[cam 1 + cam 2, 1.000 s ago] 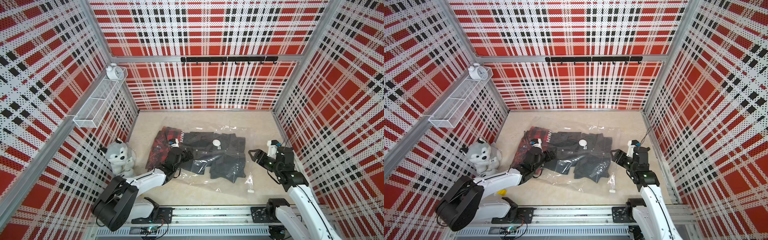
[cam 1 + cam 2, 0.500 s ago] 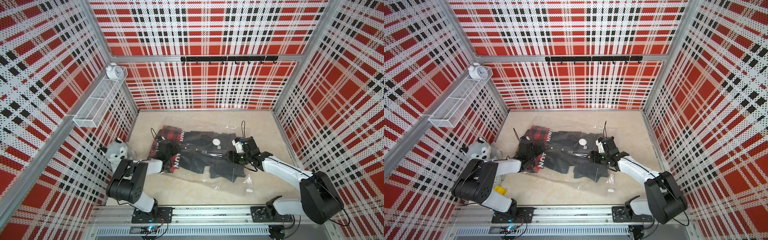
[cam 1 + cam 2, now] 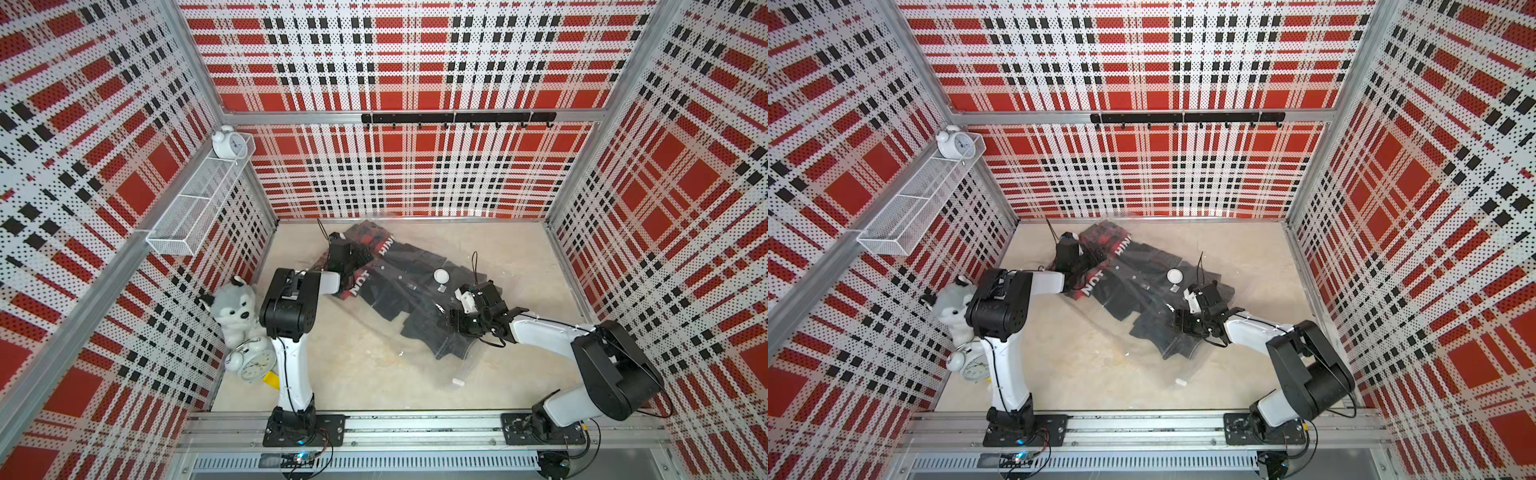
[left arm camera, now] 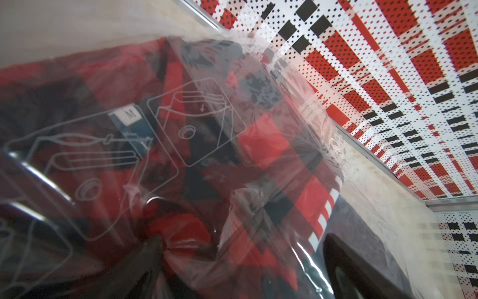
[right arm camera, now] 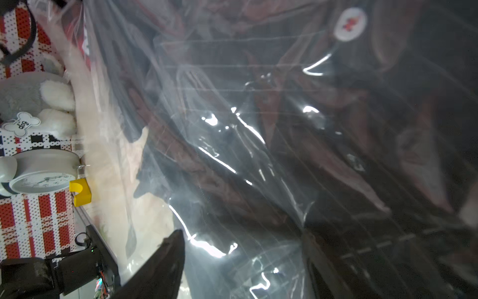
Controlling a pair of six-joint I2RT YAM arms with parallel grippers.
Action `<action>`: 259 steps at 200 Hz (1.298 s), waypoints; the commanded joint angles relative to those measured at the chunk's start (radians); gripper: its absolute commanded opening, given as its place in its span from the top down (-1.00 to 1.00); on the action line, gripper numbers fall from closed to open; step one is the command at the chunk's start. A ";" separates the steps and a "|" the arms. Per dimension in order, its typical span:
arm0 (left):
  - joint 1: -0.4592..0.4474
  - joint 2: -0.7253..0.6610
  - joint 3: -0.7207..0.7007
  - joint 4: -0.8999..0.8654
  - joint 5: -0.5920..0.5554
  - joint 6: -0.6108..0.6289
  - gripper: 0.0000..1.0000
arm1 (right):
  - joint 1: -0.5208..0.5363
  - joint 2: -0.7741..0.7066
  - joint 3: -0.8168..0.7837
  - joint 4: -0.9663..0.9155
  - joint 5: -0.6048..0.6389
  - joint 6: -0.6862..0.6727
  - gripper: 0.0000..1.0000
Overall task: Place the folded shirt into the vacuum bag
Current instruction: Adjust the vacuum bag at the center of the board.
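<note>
The folded shirt (image 3: 399,286) (image 3: 1125,286), dark with red plaid, lies slantwise on the beige floor inside the clear vacuum bag (image 3: 465,361) (image 3: 1187,361). The bag's round white valve (image 3: 441,275) (image 5: 350,24) sits over the shirt; its white slider (image 3: 457,381) lies at the near end. My left gripper (image 3: 353,259) (image 4: 243,243) is at the far plaid end, jaws wide apart, fingers (image 4: 346,269) blurred behind film against the shirt (image 4: 258,145). My right gripper (image 3: 455,322) (image 5: 243,235) is at the bag's near right side, jaws apart, crinkled film between the fingers (image 5: 165,264).
A plush husky (image 3: 232,307), an alarm clock (image 3: 255,363) and a yellow piece (image 3: 270,380) crowd the left wall. A wire shelf (image 3: 199,208) with another clock hangs above. Plaid walls close three sides; the arms' rail (image 3: 415,428) runs along the front.
The bag with the shirt has swung, its plaid end now nearer the back wall. The left gripper went back with that end. The right gripper came in from the right edge onto the bag.
</note>
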 commanded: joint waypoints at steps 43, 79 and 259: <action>-0.018 -0.252 -0.145 -0.091 -0.068 0.126 -0.97 | 0.128 0.030 0.059 0.124 -0.051 0.112 -0.46; -0.180 -0.550 -0.354 -0.153 -0.204 0.179 -0.97 | 0.109 -0.134 0.093 -0.071 0.064 0.050 -0.52; -1.371 -0.994 -0.600 -0.837 -0.600 -0.251 -0.97 | -0.084 -0.747 -0.197 -0.409 0.043 0.041 -0.54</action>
